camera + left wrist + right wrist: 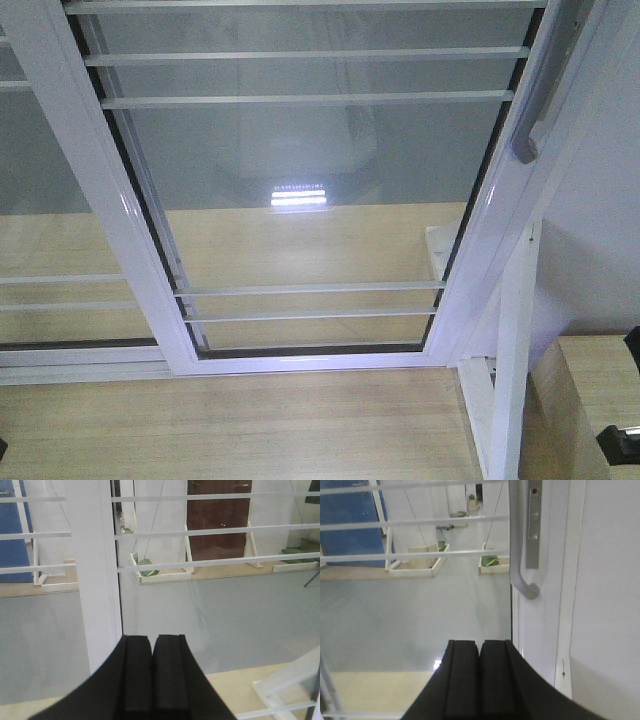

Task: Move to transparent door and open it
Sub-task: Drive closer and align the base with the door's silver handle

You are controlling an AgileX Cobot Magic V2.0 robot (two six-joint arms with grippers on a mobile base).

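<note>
fingers (137, 680) of my left gripper (151, 639) lie pressed together at the bottom centre of the left wrist view, facing a white upright (95, 580) of the frame; those of my right gripper (480, 644) are likewise closed against each other, bottom centre of the right wrist view. the transparent door (300, 190) fills the middle of the front view. wooden floor (240, 420) runs along the bottom edge. a second glass panel (45, 180) stands beside the door at the left edge. thin white bars (305, 100) cross the glass above and below. the grey pull handle (533, 125) sits at the upper right; in the right wrist view it hangs above and right of my fingertips, apart from them.
</note>
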